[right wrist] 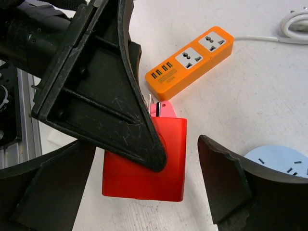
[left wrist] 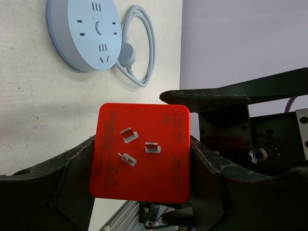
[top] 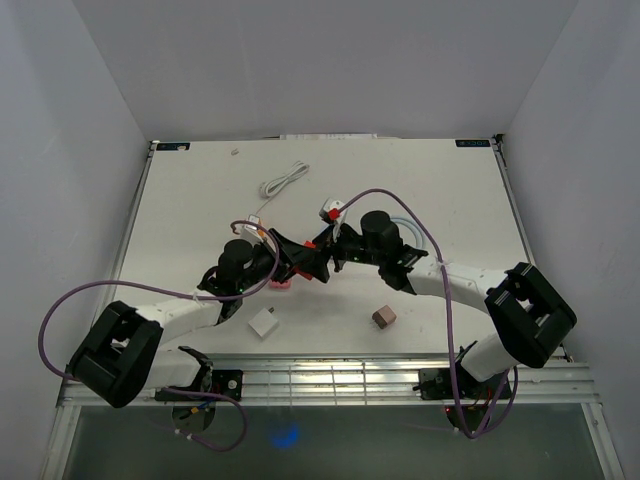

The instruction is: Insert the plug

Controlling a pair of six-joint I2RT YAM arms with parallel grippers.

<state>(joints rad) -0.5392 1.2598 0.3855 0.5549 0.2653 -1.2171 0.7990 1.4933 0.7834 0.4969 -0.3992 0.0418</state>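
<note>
Two arms meet at mid-table in the top view, wrists nose to nose over the red plug.

Left gripper is pinching the red plug. Both fingers are pressed flat on opposite sides of the body. The face with three metal prongs is turned to the left wrist camera. The plug is held above the table, not touching it.

Right gripper is spread around the same plug. Its right finger stands clear of the plug with bare table showing between. The other finger is just beside the plug's other side; contact can't be told. One left-arm finger lies across the plug's upper corner in the right wrist view.

The round blue power strip lies flat on the table beyond the plug, sockets up, with its cord looped beside it. Its edge also shows low right in the right wrist view. In the top view only its rim peeks out by the right arm.

The orange power strip lies flat on the table beyond the plug in the right wrist view, apart from it. A small pink item shows just behind the plug.

A coiled white cable lies toward the far side. A white block sits near-left of centre and a brown block near-right, well apart.
</note>
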